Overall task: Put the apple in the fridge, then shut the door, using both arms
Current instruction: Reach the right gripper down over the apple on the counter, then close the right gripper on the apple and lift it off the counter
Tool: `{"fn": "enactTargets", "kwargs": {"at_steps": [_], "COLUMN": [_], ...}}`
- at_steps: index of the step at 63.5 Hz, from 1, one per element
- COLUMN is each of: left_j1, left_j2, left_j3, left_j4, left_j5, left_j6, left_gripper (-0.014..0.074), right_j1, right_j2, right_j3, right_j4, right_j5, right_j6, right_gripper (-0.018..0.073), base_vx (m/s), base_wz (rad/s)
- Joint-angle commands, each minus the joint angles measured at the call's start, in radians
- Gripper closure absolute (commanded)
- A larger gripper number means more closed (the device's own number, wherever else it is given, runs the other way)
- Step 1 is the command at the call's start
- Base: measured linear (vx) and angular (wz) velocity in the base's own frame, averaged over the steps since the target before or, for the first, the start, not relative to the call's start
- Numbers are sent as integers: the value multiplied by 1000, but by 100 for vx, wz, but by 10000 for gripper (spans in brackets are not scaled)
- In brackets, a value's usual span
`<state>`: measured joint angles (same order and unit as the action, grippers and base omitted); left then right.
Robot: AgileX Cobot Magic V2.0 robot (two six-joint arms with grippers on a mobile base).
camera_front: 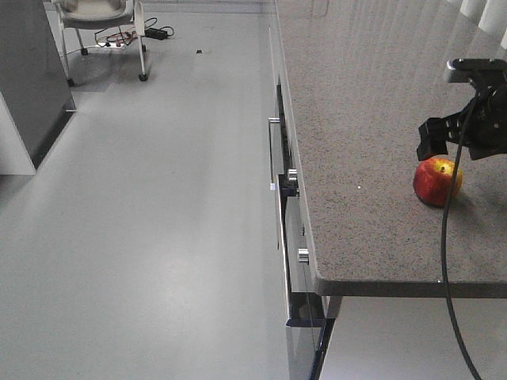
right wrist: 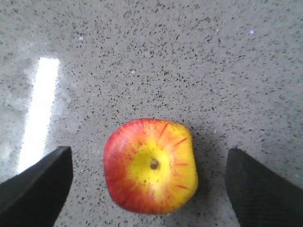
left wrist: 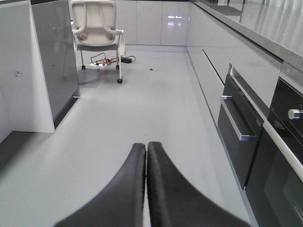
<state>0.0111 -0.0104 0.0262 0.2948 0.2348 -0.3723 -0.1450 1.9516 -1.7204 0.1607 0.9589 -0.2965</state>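
Our right tool (right wrist: 147,156) hangs wide open and empty over the small round red-and-yellow apple (right wrist: 150,165), stem-up on the grey speckled stone bench (right wrist: 189,56). Our left tool (left wrist: 146,153) is pressed closed on nothing. An off-centre squeeze could roll the smooth apple away.

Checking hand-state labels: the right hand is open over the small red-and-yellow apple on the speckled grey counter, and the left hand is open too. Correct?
Not quite: the left hand is shut, its black fingers pressed together, as the left wrist view shows. The right hand is indeed open over the small red-and-yellow apple on the speckled grey counter.
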Motion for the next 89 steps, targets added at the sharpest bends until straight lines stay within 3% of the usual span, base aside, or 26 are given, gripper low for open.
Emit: {"fn": "enactTargets", "kwargs": {"at_steps": [1,33,42,53,60,69,89], "left_j1": [-3,-3,-3,-3,-3,-3,-3], "left_j2": [-6,-6,-6,-6,-6,-6,-6], "left_j3": [21,21,21,21,21,21,21], "left_j4": [-3,-3,-3,-3,-3,-3,-3], "left_j5": [-69,-69,-69,-69,-69,-69,-69], "left_j6": [-4,-4,-4,-4,-4,-4,-4], "left_gripper": [603,603,603,603,603,603,603], "right_j1": [-3,-3,-3,-3,-3,-3,-3], "right_j2": [-27,77,68,20,-65,-229,-592], "right_j3": [-33,-32,-32,-32,-32,-32,-27], "right_j4": [9,9,9,23,102,273,553], "right_j5": [-46,-48,-38,-33,-45,-45,128], "right_j6": [-13,-13,-13,-17,-79,-194,-330], "right_gripper": [-56,-9,99,316,446,573,567], "base_vx": [0,0,0,0,0,0,0], "base_wz": [0,0,0,0,0,0,0]}}
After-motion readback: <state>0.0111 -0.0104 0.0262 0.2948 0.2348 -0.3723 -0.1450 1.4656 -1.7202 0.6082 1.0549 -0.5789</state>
